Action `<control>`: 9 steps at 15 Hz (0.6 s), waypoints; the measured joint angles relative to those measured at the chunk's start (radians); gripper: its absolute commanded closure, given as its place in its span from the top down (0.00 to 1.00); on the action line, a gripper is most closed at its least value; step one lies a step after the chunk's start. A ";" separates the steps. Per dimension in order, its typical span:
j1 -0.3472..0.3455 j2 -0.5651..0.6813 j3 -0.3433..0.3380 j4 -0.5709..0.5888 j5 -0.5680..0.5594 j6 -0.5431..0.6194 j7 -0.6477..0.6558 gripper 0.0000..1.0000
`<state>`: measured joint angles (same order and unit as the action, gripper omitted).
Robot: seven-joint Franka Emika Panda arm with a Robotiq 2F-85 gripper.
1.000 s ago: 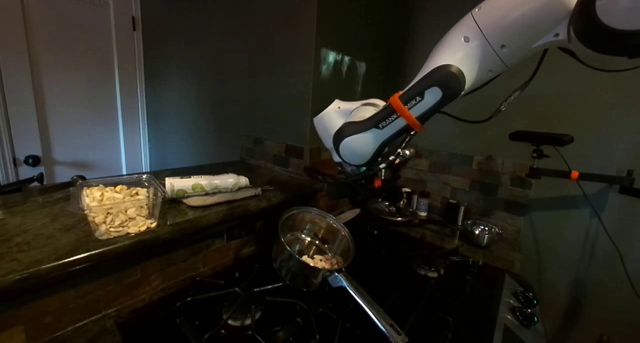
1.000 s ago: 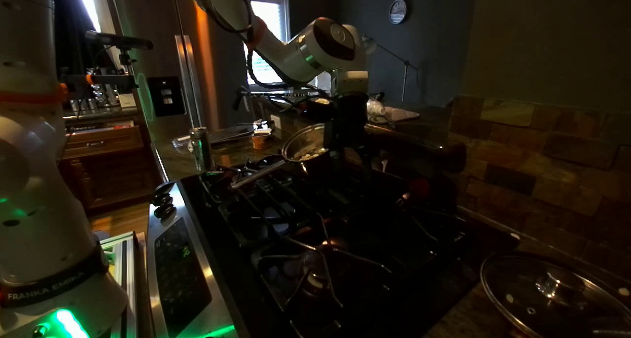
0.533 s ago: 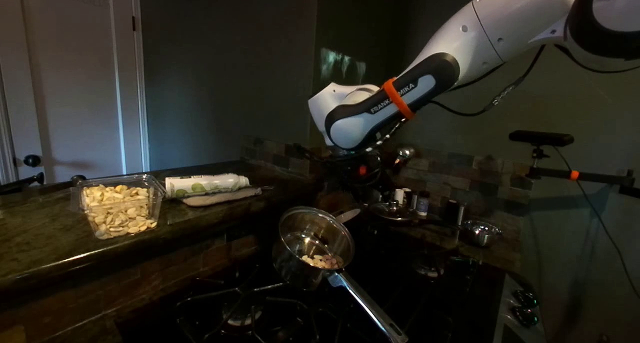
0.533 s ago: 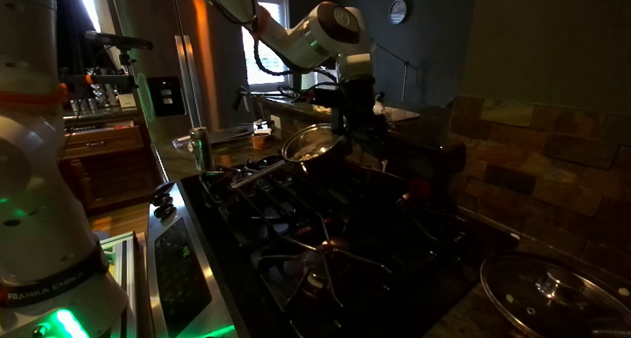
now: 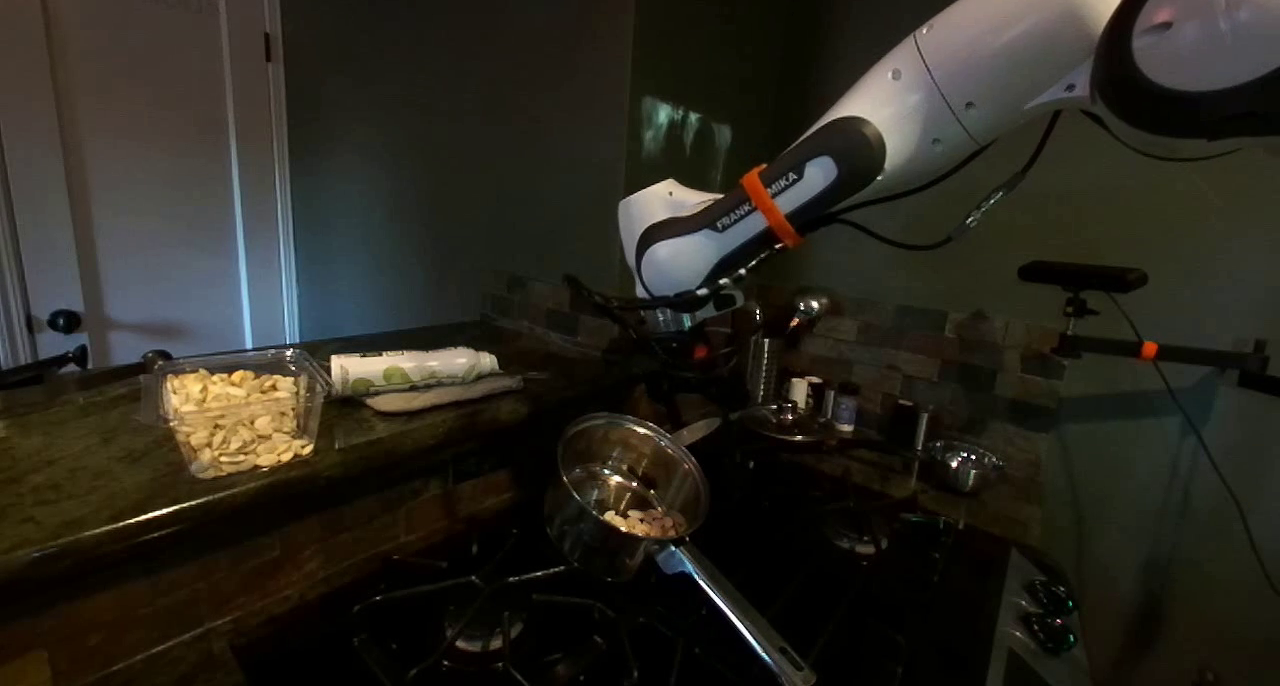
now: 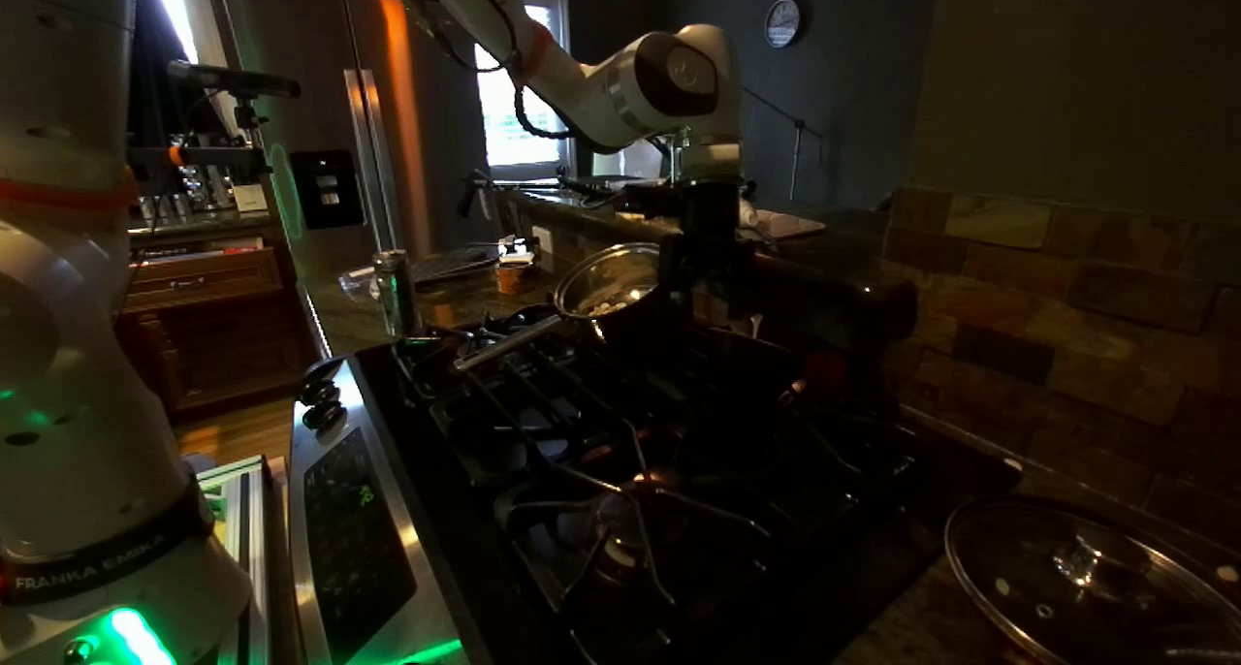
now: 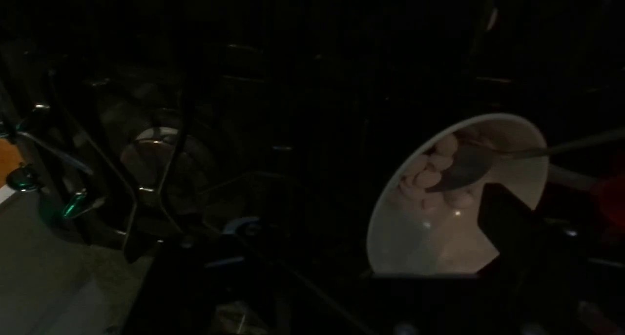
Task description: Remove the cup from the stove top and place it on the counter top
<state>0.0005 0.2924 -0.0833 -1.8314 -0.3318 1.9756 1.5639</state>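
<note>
In both exterior views the end effector (image 6: 710,282) is hanging low over the stove (image 6: 756,578), near the pot (image 5: 600,546). In the wrist view its fingers (image 7: 510,222) are standing well apart, as far as the gloom is letting me see. One finger is showing in front of the cup (image 7: 415,237), across its pale inside; whether it's touching the wall, I can't tell. The cup is sitting right of centre there, dark stove and a burner (image 7: 149,159) showing left of it; what's directly under it is too dark to tell. It's holding a spoon (image 7: 466,166), handle crossing the rim, plus pale pieces (image 7: 427,178). The worktop (image 5: 90,506) is carrying a clear tub (image 5: 312,401) and a white bottle (image 5: 410,369), lying on its side.
</note>
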 measured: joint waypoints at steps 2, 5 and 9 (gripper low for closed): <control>0.000 0.010 -0.004 0.003 0.001 0.049 0.000 1.00; 0.000 0.012 -0.007 0.018 0.001 0.051 -0.001 1.00; 0.000 0.016 -0.011 0.020 0.002 0.043 -0.007 0.96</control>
<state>0.0007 0.3088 -0.0941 -1.8114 -0.3297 2.0189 1.5572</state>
